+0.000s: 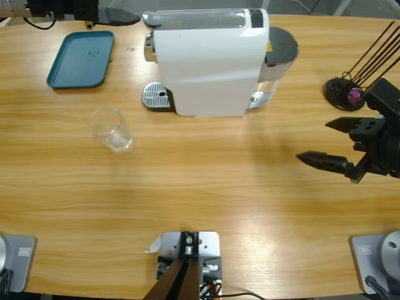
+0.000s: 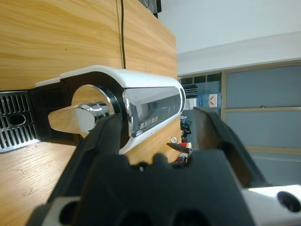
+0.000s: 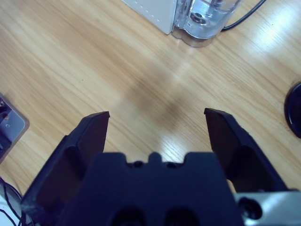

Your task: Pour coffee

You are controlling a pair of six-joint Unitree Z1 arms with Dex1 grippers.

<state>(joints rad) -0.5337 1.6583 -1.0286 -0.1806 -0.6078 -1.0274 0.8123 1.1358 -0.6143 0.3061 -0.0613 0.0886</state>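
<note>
The white coffee machine (image 1: pixel 209 62) stands at the back middle of the table, its metal drip tray (image 1: pixel 156 97) at its left end. An empty clear glass (image 1: pixel 112 129) sits on the wood in front and to the left of it, away from the drip tray. No coffee shows anywhere. My left gripper (image 1: pixel 122 17) hovers open at the back left, just left of the machine's top. In the left wrist view the chrome spout (image 2: pixel 77 117) and drip tray (image 2: pixel 16 125) lie beyond the left gripper (image 2: pixel 160 127). My right gripper (image 1: pixel 312 140) is open over bare wood at the right, holding nothing (image 3: pixel 157 117).
A teal tray (image 1: pixel 81 59) lies at the back left. A black capsule stand (image 1: pixel 347 90) with a purple capsule is at the far right, behind my right gripper. The machine's water tank (image 1: pixel 278 53) is at its right end, and its base (image 3: pixel 202 16) shows in the right wrist view.
</note>
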